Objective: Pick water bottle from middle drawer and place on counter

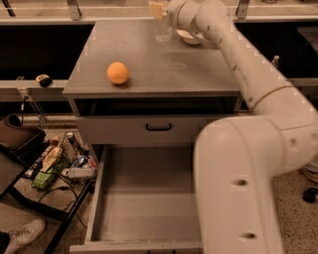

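The near right of the view is filled by the robot's pale arm [238, 188], which is seen reaching up and away to the gripper [158, 9] at the far edge of the counter [164, 69]. The counter is spread out below the gripper and nearer the camera, as the grey top of the cabinet. The middle drawer [144, 198] is seen pulled out, far below the gripper and nearest the camera. Its flat grey floor is shown, and its right part is hidden by the arm. Between this drawer and the counter, a drawer front [114, 131] with a curved black handle [158, 127] is seen. An orange ball [118, 73] is set on the counter, well apart from the gripper, to its left in view and closer to the front edge. The water bottle [163, 32] is seen upright directly beneath the gripper, with its top hidden by it. Whether the gripper is spread or pressed together cannot be told, nor whether the bottle is pinched by it.
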`<state>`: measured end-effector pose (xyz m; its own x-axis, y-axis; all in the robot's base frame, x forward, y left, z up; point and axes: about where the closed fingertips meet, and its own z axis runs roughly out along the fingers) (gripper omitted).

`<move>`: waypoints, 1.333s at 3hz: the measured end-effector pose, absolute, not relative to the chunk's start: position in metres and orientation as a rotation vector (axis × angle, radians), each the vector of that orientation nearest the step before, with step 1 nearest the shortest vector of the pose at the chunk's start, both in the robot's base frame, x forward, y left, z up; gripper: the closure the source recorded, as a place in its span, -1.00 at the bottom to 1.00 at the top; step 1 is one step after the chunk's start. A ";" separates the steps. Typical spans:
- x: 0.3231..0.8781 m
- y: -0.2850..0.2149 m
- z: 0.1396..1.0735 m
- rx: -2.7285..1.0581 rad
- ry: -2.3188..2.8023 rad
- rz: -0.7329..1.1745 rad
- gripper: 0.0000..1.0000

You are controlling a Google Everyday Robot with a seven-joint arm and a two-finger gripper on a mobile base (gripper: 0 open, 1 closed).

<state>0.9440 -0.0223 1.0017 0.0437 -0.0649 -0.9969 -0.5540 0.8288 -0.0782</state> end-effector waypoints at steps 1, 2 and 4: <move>0.970 0.003 0.974 -0.552 1.518 0.416 1.00; 0.981 0.029 0.954 -0.583 1.515 0.453 1.00; 0.988 0.054 0.925 -0.571 1.506 0.558 1.00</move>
<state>0.9885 0.0543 0.9249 -0.0064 -0.0111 -0.9999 -0.6596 0.7516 -0.0041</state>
